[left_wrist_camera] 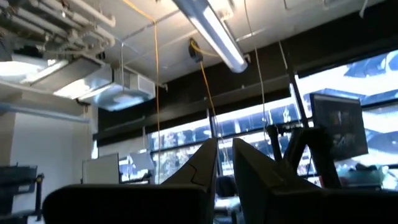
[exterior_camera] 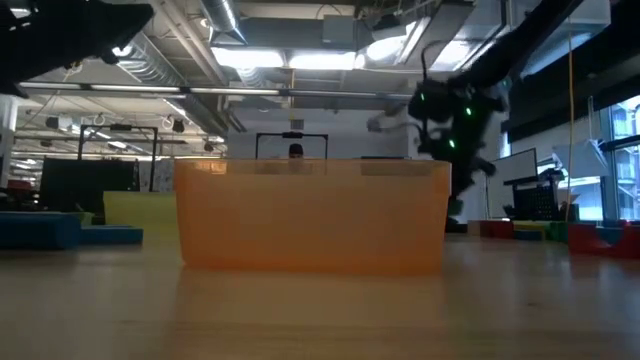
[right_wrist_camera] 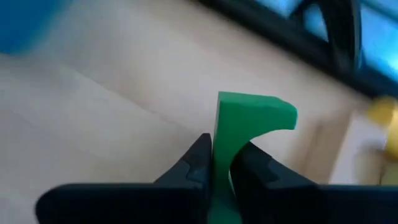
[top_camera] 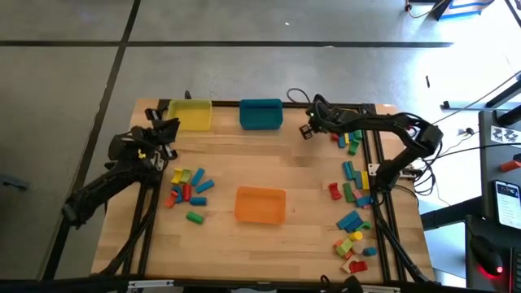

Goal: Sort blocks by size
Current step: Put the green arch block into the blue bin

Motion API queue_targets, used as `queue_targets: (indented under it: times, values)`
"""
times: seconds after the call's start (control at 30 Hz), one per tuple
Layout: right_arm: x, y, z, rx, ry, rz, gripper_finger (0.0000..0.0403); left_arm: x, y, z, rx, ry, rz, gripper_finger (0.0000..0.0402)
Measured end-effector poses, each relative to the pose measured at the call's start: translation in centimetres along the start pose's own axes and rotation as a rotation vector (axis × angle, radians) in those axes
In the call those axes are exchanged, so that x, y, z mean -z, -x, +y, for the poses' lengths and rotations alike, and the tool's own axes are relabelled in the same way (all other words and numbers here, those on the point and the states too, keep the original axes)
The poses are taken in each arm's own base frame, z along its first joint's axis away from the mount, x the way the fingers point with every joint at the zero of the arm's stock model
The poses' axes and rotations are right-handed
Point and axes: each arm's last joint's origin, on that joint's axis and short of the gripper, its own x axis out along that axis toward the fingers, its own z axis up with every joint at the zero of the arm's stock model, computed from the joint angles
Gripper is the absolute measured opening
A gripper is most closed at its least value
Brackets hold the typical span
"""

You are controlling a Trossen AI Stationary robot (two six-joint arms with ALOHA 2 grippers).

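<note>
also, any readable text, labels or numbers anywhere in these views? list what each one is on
None readable.
Screens at the high view's right edge: content too small to read.
Monitor in the left wrist view: too blurred to read.
Bins, the blocks and the green block in the right gripper: no markings visible.

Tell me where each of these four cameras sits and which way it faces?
High view: above the table, looking straight down; both arms, three bins and blocks show.
Low view: at tabletop height, facing the orange bin and room; the right arm hangs above.
Left wrist view: on the left arm, aimed up at ceiling lights; the shut left gripper shows.
Right wrist view: on the right arm, facing the tabletop; the right gripper pinches a green block.
Shared: high and low views both show the orange bin.
</note>
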Motion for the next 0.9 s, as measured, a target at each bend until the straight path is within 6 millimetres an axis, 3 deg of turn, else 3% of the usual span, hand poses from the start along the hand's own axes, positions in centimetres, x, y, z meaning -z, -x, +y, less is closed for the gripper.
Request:
queue_targets:
  times: [0.2,0.47,0.9]
  values:
    - [-3.1,3.1,2.3,-0.113,0.085,-0.152,0.0044,0.3,-1.0,0.3,0.000,-0.008,0.101,0.0038]
    - [-6.0,5.1,4.7,-0.302,0.100,-0.413,0.0043,1.3,-2.2,0.6,0.001,0.020,0.197,0.0038]
    - [-7.5,2.6,6.7,-0.446,0.061,-0.597,0.0047,1.7,-2.4,0.7,0.003,-0.001,0.213,0.0038]
